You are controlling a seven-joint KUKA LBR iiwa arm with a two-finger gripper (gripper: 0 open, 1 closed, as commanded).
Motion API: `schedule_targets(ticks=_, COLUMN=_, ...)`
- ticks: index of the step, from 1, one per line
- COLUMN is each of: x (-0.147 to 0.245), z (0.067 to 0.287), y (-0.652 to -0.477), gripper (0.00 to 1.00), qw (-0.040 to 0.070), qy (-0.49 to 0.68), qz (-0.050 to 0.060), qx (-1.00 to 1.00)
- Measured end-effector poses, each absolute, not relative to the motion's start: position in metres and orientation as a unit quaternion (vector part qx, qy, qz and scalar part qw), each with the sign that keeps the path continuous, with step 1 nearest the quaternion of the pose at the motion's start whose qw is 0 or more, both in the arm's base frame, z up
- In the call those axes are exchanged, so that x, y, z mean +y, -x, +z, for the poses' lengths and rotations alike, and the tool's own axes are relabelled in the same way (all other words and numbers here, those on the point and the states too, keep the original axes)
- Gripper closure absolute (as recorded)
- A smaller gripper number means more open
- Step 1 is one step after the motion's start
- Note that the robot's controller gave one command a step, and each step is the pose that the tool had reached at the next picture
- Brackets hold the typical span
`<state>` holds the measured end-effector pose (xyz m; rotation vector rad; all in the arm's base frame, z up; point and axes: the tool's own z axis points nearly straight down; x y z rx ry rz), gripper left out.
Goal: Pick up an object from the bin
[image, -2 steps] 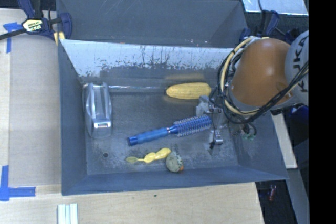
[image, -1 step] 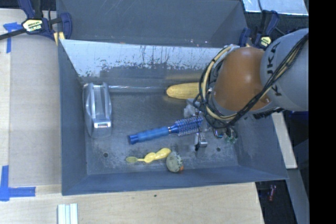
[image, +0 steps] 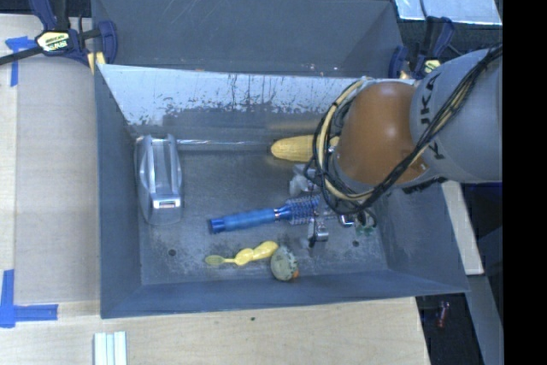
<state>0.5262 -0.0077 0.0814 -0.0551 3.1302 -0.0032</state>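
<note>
Crosswise, blue brush (image: 252, 220), handle pointing left

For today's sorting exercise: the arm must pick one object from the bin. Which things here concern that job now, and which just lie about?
Job in hand: end effector, by the bristle end of the blue-handled brush; grey bin.

Lying about: clear plastic box, left; yellow banana-like thing, back; small yellow piece and round mottled ball, front.
</note>
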Motion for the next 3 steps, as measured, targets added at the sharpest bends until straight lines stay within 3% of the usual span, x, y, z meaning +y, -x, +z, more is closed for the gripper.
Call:
schedule_targets(ticks=1, x=0.000, z=0.076, y=-0.525, gripper=0.00, qw=0.004, qy=0.015, qz=-0.001, qx=1.000)
schedule_targets(ticks=2, x=-0.027, z=0.070, y=-0.570, gripper=1.00, qw=0.005, qy=0.113, qz=-0.001, qx=0.994)
schedule_targets(ticks=3, x=-0.027, z=0.070, y=-0.570, gripper=1.00, qw=0.005, qy=0.114, qz=-0.001, qx=0.994)
